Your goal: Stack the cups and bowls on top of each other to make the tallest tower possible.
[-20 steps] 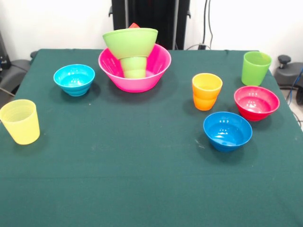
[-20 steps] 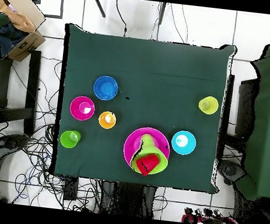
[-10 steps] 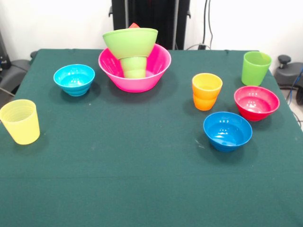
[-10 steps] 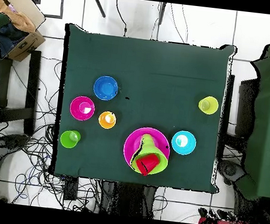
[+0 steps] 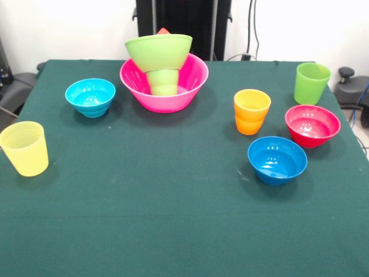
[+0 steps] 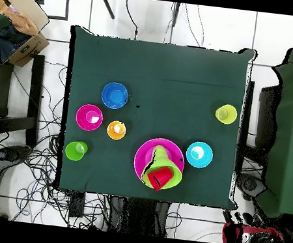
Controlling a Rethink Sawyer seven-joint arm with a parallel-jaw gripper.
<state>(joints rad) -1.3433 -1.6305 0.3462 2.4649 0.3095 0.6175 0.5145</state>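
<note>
green table [image 5: 173,231] | on it: tower [image 5: 164,72], cups [image 5: 252,111], bowls [image 5: 277,159]

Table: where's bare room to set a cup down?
The whole near half of the green cloth below the yellow cup and dark blue bowl is bare. Crowded around the orange cup and magenta bowl.
</note>
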